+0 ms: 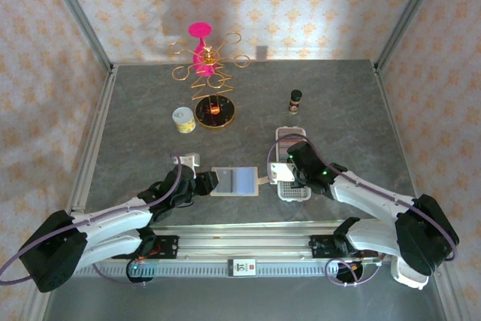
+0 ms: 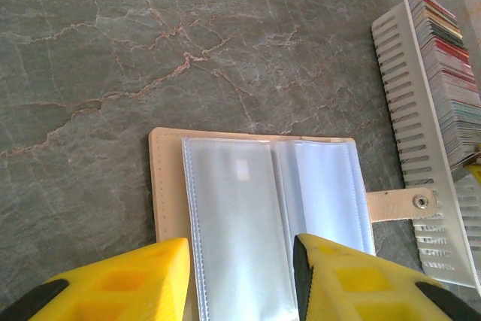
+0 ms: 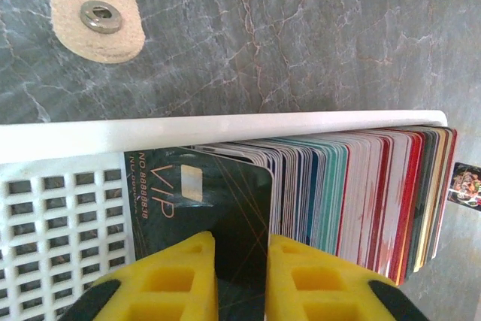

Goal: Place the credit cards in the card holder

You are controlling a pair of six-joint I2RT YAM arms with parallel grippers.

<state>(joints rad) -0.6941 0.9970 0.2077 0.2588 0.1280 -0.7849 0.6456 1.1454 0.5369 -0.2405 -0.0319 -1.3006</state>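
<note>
Table (image 1: 135, 133): grey marbled top; the work sits by its near edge, within reach of both arms.
Tray (image 3: 188, 131): long white perforated bin, right of centre. It keeps the cards (image 3: 361, 193) upright in a packed row, so one can be peeled off the end.
Holder (image 2: 248, 208): beige, lying open just left of the tray, clear sleeves facing up (they look empty), snap tab (image 3: 98, 16) pointing right toward the tray.
Left claw (image 2: 240, 249): jaws apart, straddling the holder's left sleeve, likely to steady it.
Right claw (image 3: 240, 242): fingers a narrow gap apart over a dark card (image 3: 225, 186) leaning off the row's near end. It is not pinched yet.
Cards: all in the tray, none in the holder.
Writing: "VIP" and "NO 8888…" on the dark card.
</note>
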